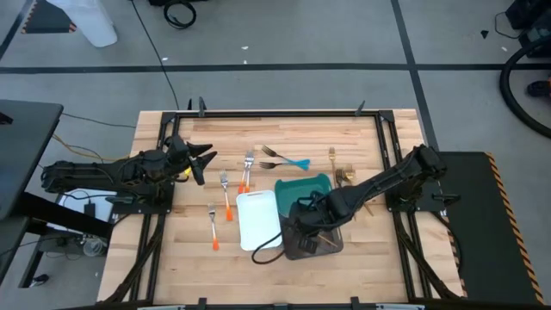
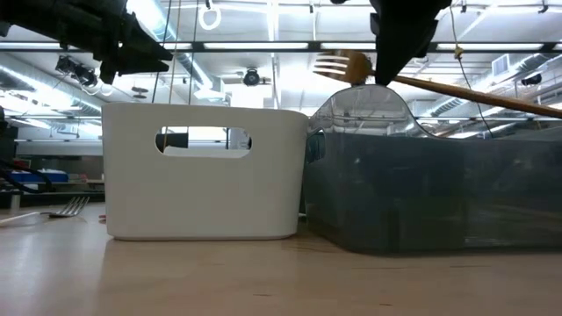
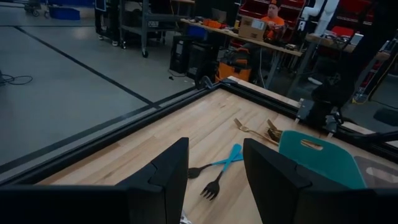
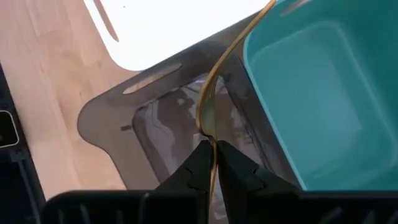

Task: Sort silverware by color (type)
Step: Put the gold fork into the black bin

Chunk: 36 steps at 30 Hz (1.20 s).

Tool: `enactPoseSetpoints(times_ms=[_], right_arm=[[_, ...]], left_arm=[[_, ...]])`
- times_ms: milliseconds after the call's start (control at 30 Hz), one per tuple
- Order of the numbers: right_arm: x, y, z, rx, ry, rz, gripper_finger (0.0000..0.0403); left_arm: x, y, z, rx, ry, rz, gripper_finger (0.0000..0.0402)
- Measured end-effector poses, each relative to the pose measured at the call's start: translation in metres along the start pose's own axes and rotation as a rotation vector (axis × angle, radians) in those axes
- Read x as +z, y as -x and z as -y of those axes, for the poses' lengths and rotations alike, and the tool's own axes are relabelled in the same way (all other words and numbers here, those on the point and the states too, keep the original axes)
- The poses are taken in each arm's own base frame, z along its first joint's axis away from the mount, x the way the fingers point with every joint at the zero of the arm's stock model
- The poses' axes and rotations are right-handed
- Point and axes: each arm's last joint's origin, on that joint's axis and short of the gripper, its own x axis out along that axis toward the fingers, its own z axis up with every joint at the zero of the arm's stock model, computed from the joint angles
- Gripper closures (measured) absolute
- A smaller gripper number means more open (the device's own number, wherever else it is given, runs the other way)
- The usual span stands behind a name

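Note:
My right gripper hangs over the grey tray, shut on a gold fork. Beside the grey tray stand a white tray and a teal tray. Orange-handled forks lie flat on the wood left of the white tray. Two blue-handled forks lie beyond the trays, and gold pieces lie at the far right. My left gripper is held open above the table's left side, touching nothing. My right gripper pinches the gold fork's handle just behind the head between its two fingertips. The fingers point steeply down from above and lie across the fork. The fork is lifted clear over the grey tray and almost level, with its long handle sloping slightly down.
The three trays stand close together in the table's middle, the grey one nearest the front edge and the white one at its left. A black frame rims the table. Bare wood lies in front of the trays and at the left front.

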Motion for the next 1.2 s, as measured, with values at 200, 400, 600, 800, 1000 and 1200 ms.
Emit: enactPoseSetpoints(times_ms=[200,400,600,800,1000,1200], right_arm=[[-0.004,-0.007,0.003,-0.018,0.001,-0.008,0.0370],[-0.003,-0.018,0.006,0.019,-0.016,0.002,0.0370],[-0.004,-0.020,0.004,0.036,0.059,0.011,0.0370],[-0.005,-0.020,0.003,0.055,0.122,0.001,0.0370],[0.000,-0.025,0.007,0.087,0.096,-0.028,0.0370],[0.014,-0.018,0.014,0.148,0.015,-0.061,0.0370]], left_arm=[[0.000,0.000,0.000,0.000,0.000,0.000,0.0241],[0.000,0.000,0.000,0.000,-0.001,0.000,0.0241],[0.000,0.000,0.000,0.000,-0.001,0.000,0.0241],[0.000,0.000,0.000,0.001,-0.002,-0.001,0.0241],[0.000,0.000,0.000,0.000,-0.002,-0.001,0.0241],[0.000,0.000,0.000,-0.001,0.000,0.002,0.0241]])
